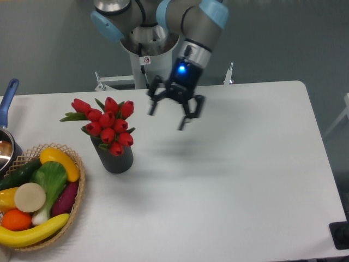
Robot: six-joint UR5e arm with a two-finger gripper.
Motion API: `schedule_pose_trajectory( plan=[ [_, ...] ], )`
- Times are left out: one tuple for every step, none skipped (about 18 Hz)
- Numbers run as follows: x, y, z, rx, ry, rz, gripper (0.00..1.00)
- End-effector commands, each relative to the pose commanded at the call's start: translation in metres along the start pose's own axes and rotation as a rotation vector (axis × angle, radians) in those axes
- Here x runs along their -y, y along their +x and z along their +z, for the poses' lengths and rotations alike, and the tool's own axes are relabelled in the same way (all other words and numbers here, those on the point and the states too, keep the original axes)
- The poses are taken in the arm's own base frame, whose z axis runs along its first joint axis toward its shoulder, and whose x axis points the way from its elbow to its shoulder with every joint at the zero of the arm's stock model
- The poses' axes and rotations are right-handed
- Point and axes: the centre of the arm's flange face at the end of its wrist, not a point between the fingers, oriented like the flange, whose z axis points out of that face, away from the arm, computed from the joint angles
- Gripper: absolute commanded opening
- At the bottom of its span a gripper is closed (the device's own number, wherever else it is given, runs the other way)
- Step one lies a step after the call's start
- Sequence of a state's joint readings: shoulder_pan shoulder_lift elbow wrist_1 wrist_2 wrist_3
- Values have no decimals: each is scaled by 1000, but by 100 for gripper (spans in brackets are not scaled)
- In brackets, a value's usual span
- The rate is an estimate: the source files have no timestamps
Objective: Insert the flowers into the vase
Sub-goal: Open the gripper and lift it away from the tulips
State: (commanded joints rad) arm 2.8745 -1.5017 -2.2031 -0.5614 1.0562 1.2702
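Note:
The flowers (107, 124), a bunch of red tulip buds with green leaves, stand in the vase (115, 159), a matte black cylinder at the left of the white table. The buds lean up and to the left over its top; the stems are hidden inside it. My gripper (169, 116) hangs above the table to the right of the flowers, apart from them. Its fingers (184, 123) are spread and hold nothing.
A woven wicker basket (76, 192) with toy fruit and vegetables sits at the front left, close to the vase. A pot with a blue handle (6, 106) is at the left edge. The arm's base (146, 60) stands behind the table's far edge.

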Motion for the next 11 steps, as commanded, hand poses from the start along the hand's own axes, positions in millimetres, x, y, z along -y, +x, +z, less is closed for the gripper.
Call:
schedule_pose_trajectory(
  plan=[
    [-7,-13,-4,31,-46,-9,100],
    [-14,-27,2,35,-78,-21,100],
    [-20,-40,6,44,-103,-30,100],
    [-26,-51,5,58,-129,-38,100],
    [-33,-58,6,65,-167,-43,100],
    [-41,-63,12,64,-205,-45,100],
    [-52,-66,14,61,-231,-54,100],
    [-65,-70,15,57,-243,-38,100],
    [-74,-80,11,63,-252,-12,100],
    [-85,-88,7,64,-263,-19,100],
    [-96,-93,2,68,-271,-45,100]
  ],
)
